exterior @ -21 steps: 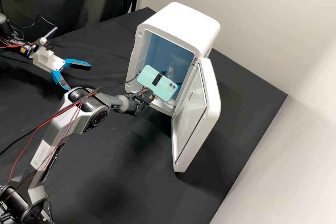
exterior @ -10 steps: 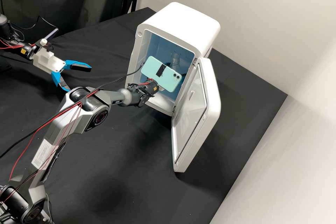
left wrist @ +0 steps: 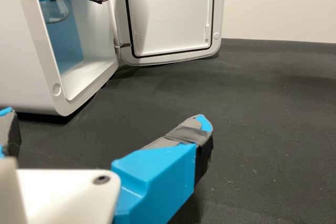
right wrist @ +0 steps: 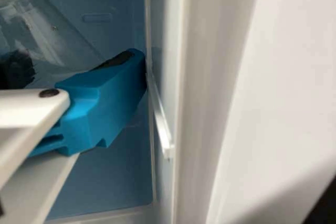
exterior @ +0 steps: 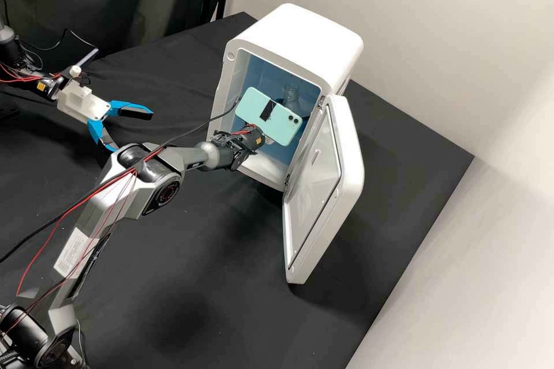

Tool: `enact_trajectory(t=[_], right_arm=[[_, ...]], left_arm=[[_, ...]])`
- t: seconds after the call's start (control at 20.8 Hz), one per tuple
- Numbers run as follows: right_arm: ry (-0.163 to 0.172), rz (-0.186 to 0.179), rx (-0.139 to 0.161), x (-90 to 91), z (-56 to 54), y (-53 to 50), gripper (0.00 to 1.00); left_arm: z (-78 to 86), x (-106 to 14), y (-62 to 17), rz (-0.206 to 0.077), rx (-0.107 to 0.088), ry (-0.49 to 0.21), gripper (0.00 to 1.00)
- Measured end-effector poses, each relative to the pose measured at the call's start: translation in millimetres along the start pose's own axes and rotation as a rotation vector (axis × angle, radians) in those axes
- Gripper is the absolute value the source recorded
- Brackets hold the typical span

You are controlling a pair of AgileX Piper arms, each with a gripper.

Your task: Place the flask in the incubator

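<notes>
The white incubator (exterior: 300,34) stands at the back of the bench, its door (exterior: 323,184) swung open and its inside blue. The clear glass flask (exterior: 290,94) hangs inside the chamber, above its floor. My right gripper (right wrist: 71,59) is inside the incubator, shut on the flask (right wrist: 26,9); one blue finger (right wrist: 105,98) lies close to the inner side wall. A mint-green device (exterior: 268,116) on that wrist hides most of the flask from the high view. My left gripper (exterior: 124,124) stands open with nothing in it, left of the incubator (left wrist: 31,77), facing the bare cloth in front of it.
The open door (left wrist: 168,19) juts out toward the bench's front right. Black cloth (exterior: 202,253) covers the bench in front. Red and black cables run along the right arm (exterior: 138,179). A pale wall rises behind the incubator.
The right arm has raised the flask and carried it higher and deeper into the incubator. The left gripper has barely shifted.
</notes>
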Motion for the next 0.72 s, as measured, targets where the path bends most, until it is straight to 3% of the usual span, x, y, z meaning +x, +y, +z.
enact_trajectory(t=[0.29, 0.53, 0.72], right_arm=[[-0.008, 0.001, 0.009, 0.0, 0.2, -0.4, 0.00], [-0.006, 0.003, -0.007, 0.4, -0.6, 0.6, 0.00], [-0.015, -0.009, -0.009, 3.5, 5.7, -9.0, 0.00]], left_arm=[[-1.2, 2.6, -0.2, -0.001, 0.006, 0.001, 1.00], [0.2, 3.2, -0.4, -0.001, 0.006, -0.002, 1.00], [0.1, 3.3, -0.7, -0.002, 0.005, -0.002, 1.00]])
